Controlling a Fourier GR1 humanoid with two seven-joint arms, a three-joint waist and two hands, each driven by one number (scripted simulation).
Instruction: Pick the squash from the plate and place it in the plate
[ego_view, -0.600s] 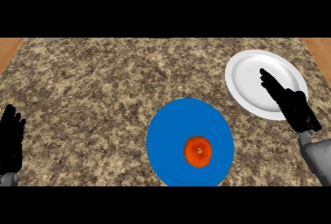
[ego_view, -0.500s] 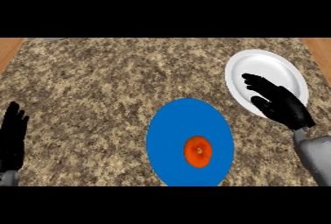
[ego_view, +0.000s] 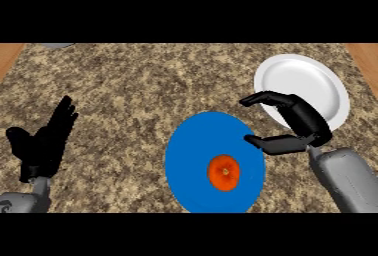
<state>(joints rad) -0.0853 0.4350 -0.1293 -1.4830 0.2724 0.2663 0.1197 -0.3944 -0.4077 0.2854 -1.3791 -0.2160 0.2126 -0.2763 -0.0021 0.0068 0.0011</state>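
Note:
An orange squash (ego_view: 224, 172) lies on the lower middle of a blue plate (ego_view: 192, 150) at the counter's front centre. A white plate (ego_view: 295, 82) sits bare at the back right. My right hand (ego_view: 301, 122) hovers between the two plates, over the white plate's lower left rim, with fingers and thumb curved into an open claw that holds nothing. It is up and to the right of the squash, apart from it. My left hand (ego_view: 44, 142) rests open at the left edge, fingers up.
The speckled stone counter (ego_view: 133, 85) stretches bare behind and to the left of the blue plate. Wooden strips (ego_view: 9, 55) show at both far corners. A grey object (ego_view: 55, 45) peeks in at the top left edge.
My right hand has come down and left off the white plate toward the blue plate, its fingers curving from straight into a claw. The left hand has drifted slightly inward.

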